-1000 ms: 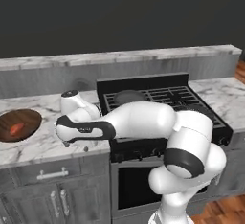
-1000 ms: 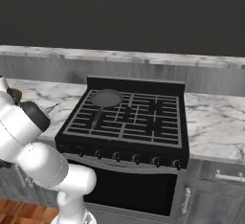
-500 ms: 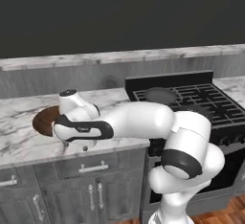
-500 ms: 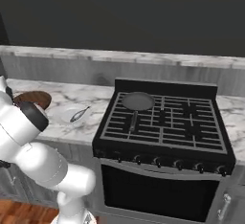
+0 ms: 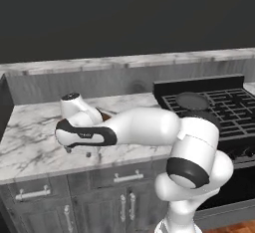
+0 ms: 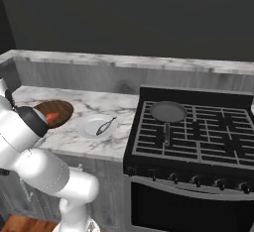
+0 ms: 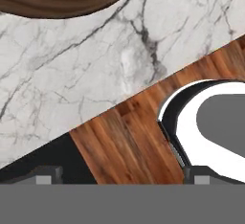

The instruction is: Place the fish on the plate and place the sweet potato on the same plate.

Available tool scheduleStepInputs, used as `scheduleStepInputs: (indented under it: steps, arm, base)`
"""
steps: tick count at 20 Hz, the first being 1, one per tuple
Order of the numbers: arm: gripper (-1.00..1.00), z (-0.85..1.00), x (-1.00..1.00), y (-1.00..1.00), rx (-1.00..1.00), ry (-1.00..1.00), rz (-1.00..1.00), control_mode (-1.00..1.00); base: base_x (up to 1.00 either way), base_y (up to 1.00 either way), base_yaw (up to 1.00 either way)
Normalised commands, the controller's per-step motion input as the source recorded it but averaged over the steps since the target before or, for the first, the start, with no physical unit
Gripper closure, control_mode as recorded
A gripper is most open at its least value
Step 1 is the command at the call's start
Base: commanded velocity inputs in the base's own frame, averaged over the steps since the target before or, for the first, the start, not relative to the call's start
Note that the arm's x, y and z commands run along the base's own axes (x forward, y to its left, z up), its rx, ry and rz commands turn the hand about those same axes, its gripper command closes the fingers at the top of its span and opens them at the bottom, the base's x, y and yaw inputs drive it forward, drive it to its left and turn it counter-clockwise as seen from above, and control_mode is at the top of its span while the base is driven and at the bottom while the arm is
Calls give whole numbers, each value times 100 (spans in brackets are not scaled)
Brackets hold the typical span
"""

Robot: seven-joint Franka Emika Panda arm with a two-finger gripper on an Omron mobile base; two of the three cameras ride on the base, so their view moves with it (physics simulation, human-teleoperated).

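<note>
Already the fish (image 6: 106, 125) lies on the plate (image 6: 89, 131), a slim grey shape stretched across the white dish toward its right rim, and the plate sits on the marble counter (image 6: 94, 109) near the front edge, just left of the stove (image 6: 198, 132). Half the job therefore looks done. Against the earlier pictures the whole scene has slid rightward in both base views: the stove, which stood near the middle a second ago, is now pushed toward the right, and more bare counter opens on the left, so the base has driven leftward along the cabinets rather than anything on the counter moving. The sweet potato (image 6: 52, 116) shows as an orange-red lump inside the dark wooden bowl (image 6: 62, 108), which stands on the counter just left of the plate, close to it but apart; the robot's shoulder covers the bowl's near-left part. The gripper (image 5: 78, 150) hangs over the front edge of the counter in the left base view, and the hand view looks down past that edge, with the bowl's brown rim at its top and marble below it. Its finger tips (image 7: 47, 175) stand wide apart at the two bottom corners of that view with nothing between them, so the jaws are fully spread and hold nothing. My judgement is that the drive brings the arm nearer the bowl, ready for a reach for the sweet potato.
</note>
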Motion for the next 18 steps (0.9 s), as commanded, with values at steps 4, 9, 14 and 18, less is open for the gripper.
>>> scheduleStepInputs:
  steps: [4, 9, 14, 18]
  arm:
    - [-100, 0, 0, 0, 0, 0, 0, 100]
    - [-100, 0, 0, 0, 0, 0, 0, 100]
    - [-100, 0, 0, 0, 0, 0, 0, 100]
    - [-100, 0, 0, 0, 0, 0, 0, 100]
  base:
    - [32, 49, 0]
    - [19, 47, 0]
    - [23, 44, -2]
    - [32, 45, 0]
